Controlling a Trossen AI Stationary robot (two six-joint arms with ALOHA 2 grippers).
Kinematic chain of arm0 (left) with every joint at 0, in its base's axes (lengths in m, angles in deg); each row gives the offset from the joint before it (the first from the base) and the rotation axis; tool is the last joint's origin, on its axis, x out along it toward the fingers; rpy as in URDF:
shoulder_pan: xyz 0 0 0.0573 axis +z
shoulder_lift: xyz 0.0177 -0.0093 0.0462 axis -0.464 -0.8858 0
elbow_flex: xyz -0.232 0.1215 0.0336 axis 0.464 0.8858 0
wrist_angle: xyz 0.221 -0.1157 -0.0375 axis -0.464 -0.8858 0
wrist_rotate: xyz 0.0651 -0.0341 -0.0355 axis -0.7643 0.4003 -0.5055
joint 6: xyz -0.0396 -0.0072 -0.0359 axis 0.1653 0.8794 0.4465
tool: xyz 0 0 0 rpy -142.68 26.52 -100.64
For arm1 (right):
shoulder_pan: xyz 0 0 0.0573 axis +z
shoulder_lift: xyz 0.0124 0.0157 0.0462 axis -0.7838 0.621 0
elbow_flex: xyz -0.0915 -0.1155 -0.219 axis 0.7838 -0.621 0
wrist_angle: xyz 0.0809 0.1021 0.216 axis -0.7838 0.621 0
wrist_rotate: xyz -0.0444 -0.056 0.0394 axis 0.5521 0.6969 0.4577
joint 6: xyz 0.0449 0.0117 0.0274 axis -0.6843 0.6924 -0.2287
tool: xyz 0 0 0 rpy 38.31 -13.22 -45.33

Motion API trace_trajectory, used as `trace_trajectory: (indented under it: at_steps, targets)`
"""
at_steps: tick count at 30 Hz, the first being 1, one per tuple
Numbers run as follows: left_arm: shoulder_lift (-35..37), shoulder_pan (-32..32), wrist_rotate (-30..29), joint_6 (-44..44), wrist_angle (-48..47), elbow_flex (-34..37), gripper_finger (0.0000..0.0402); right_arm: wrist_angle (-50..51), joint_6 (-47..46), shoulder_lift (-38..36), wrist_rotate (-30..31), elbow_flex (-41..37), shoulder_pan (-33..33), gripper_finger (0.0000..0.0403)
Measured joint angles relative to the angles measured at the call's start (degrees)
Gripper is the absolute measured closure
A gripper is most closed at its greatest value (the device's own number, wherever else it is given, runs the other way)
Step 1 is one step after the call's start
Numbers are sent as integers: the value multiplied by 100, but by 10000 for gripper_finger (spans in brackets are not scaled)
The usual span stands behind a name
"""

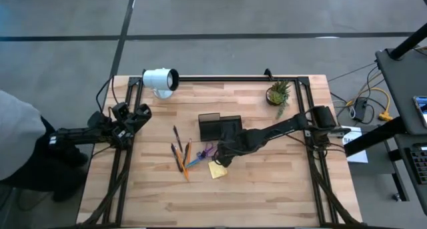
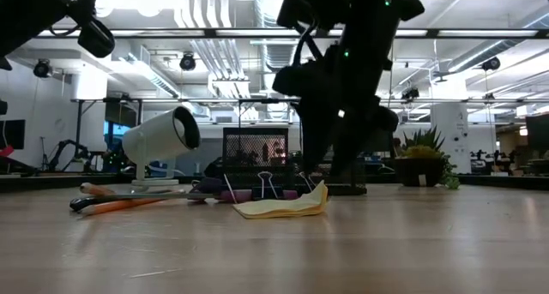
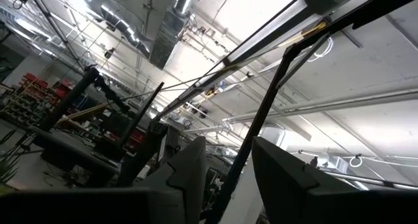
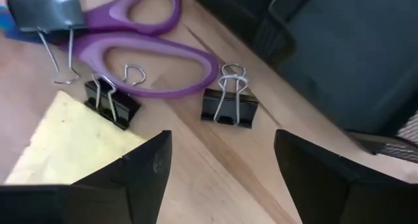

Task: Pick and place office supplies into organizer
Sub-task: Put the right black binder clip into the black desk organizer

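Purple-handled scissors (image 4: 140,41) lie flat on the wood beside a yellow sticky-note pad (image 4: 72,145) and three black binder clips (image 4: 228,108). Orange pencils and dark pens lie to their left. The dark organizer (image 1: 217,127) stands just beyond them. My right gripper (image 4: 222,178) hangs open over the table, pointing steeply down, one clip just ahead of its gap and the pad's corner by one finger; it touches nothing. My left gripper (image 3: 228,185) waits at the table's left edge, raised and open, with nothing in it.
A white cylindrical lamp (image 1: 160,80) stands at the far left and a small potted plant (image 1: 278,93) at the far right. A black bar runs along the far edge. Bare wood lies toward the near edge (image 1: 220,202).
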Motion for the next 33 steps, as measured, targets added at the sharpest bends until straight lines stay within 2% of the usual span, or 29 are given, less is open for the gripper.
trace_trajectory:
  at_steps: [4, 10, 17, 28, 33]
  targets:
    - [-2, -1, 3, -1, -3, 0, 292, -8, 21, 200, -9, -4, -2, 145]
    - [-2, 0, 2, 1, -4, 0, 292, 10, 293, 149, 296, -2, -16, 144]
    - [-2, 0, 2, 1, -4, 0, 292, -210, 404, 147, 332, -2, -190, 144]
    - [-2, -1, 1, 1, -4, 0, 292, -542, 474, 138, -153, -2, -471, 147]
    - [-2, -1, 0, 0, -4, 0, 292, -492, 380, 175, -224, -9, -612, 181]
